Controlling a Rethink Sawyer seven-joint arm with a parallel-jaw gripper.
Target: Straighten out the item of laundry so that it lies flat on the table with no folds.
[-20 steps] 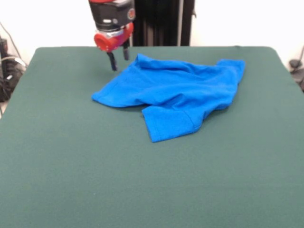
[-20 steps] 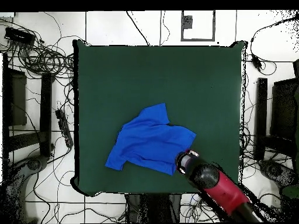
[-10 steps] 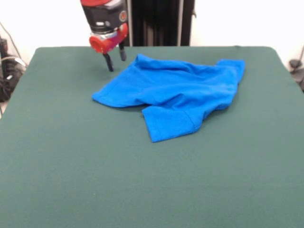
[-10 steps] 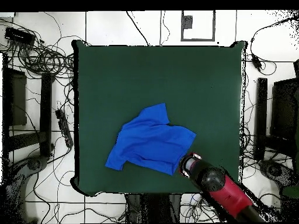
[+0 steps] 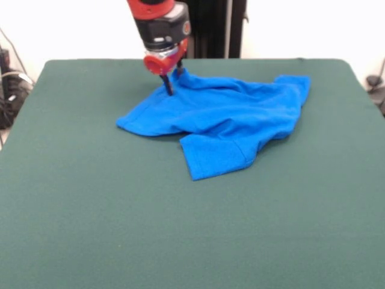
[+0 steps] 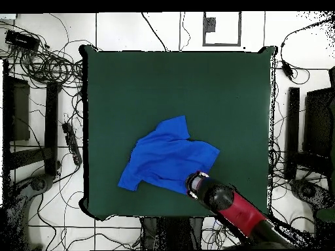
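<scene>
Your gripper (image 5: pixel 174 81) hangs in the upper middle of the front view, red and black, with two dark fingers pointing down. The fingers stand wide apart, and their tips meet the upper left edge of the T-shirt (image 5: pixel 228 117). One finger seems to sit on the cloth and the other just behind it, so the jaws appear spread over the hem rather than pinched on it. You cannot tell for certain whether any cloth lies between them.

From the gripper, the shirt spreads away to the right and downward in the front view. Its long axis runs roughly left to right across the frame, from a blunt corner at middle left to a raised corner at upper right. A short sleeve with a stitched hem juts toward the bottom of the frame, folded over the body. The cloth is rumpled with soft ridges, so it is not yet flat.

In the overhead view, the gripper (image 6: pixel 198 184) sits at the lower right edge of the shirt (image 6: pixel 167 160), and the cloth extends up and to the left from it.

The dark green table (image 5: pixel 90 229) surrounds the shirt with plenty of bare surface on every side. Judging from this, a pull away from the body of the shirt would open the nearest fold.
</scene>
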